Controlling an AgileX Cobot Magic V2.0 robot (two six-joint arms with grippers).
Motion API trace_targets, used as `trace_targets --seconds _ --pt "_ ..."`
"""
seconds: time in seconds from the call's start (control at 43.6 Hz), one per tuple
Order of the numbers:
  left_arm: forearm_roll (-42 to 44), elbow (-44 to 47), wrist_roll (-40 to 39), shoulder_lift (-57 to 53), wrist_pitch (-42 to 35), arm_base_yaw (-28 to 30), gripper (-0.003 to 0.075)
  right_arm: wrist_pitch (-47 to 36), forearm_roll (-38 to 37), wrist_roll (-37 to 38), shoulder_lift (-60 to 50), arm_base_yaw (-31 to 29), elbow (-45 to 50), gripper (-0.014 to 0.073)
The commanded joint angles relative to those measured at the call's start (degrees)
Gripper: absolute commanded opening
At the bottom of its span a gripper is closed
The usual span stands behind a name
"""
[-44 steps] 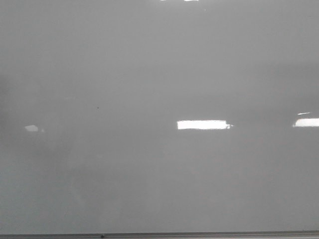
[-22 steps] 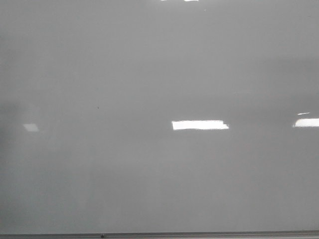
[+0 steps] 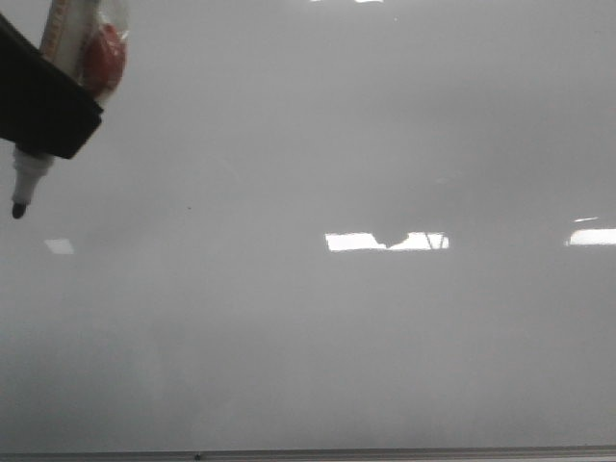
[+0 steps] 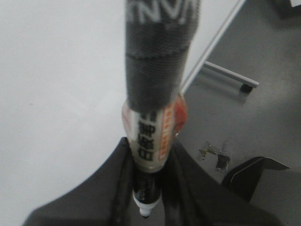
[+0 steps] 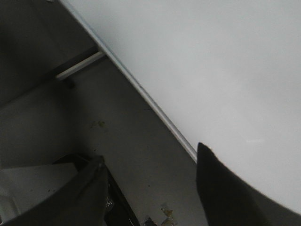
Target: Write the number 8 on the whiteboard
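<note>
Front view: marker (image 3: 32, 178) tip-down, slightly tilted

Floor (image 4: 263, 122): I log dull grey concrete at the right of the left wrist frame, with a chipped, stained patch (image 4: 214, 153) at lower right. Support bar (image 5: 80, 66): pale metal, upper left of the right wrist frame. Lighting: dim and even.

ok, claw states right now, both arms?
Left claw: closed on the marker.
Right claw: open, empty.
</note>
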Motion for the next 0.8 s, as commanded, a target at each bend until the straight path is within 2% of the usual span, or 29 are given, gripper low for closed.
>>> trace_targets --seconds 0.0,0.184,0.39,0.574,0.78 --pt "-1.49 -1.92 0.29 -0.94 -2.44 -3.98 0.0008 -0.31 4.73 -5.37 4.87 3.65 -6.33 0.0445" --pt "-1.49 -1.92 0.29 -0.94 -2.44 -7.99 0.0008 0.04 4.68 -7.36 14.79 12.76 -15.48 0.0445" --pt "-1.49 -1.92 0.29 -0.94 -2.44 -8.32 0.0008 1.26 4.01 -7.40 23.96 21.08 -23.82 0.0445" --pt "-1.49 -1.92 0.29 -0.94 -2.44 -8.32 0.0007 2.34 3.82 -7.40 29.89 25.08 -28.52 0.0445" --pt "-1.49 -1.92 0.29 -0.94 -2.44 -8.32 0.0008 2.59 3.71 -7.64 33.07 26.10 -31.34 0.0445"
